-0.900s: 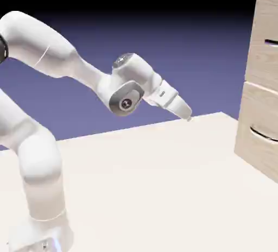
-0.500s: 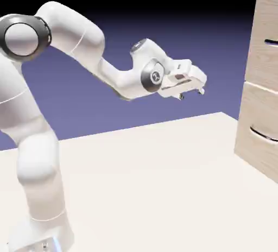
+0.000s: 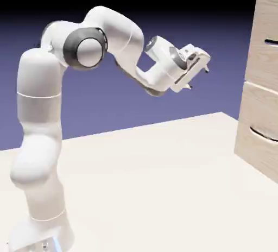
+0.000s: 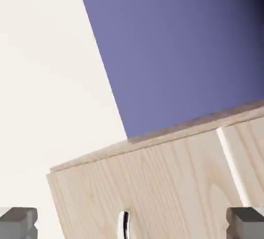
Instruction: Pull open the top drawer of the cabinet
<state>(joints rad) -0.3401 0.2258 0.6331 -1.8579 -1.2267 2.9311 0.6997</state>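
Observation:
The cabinet (image 3: 263, 88) of pale wood grain stands at the right edge of the exterior view. Its top drawer (image 3: 265, 55) carries a slim dark bar handle (image 3: 271, 42). Below it is a drawer front with a curved handle (image 3: 263, 134). My gripper (image 3: 197, 79) hangs in the air left of the top drawer, well apart from it, open and empty, its fingers pointing toward the cabinet. The hand view is rolled. There the cabinet (image 4: 170, 181) fills the lower part, with a bit of a handle (image 4: 124, 225) between my open fingertips (image 4: 18, 222).
The cream table (image 3: 152, 180) runs from the robot's base to the cabinet's foot. A seam (image 4: 232, 166) between two drawer fronts shows in the hand view. Blue-violet backdrop lies behind everything.
The arm has risen and swung; the hand climbed from lower in the air, turned to face the cabinet and moved slightly right. The jaws stay open.

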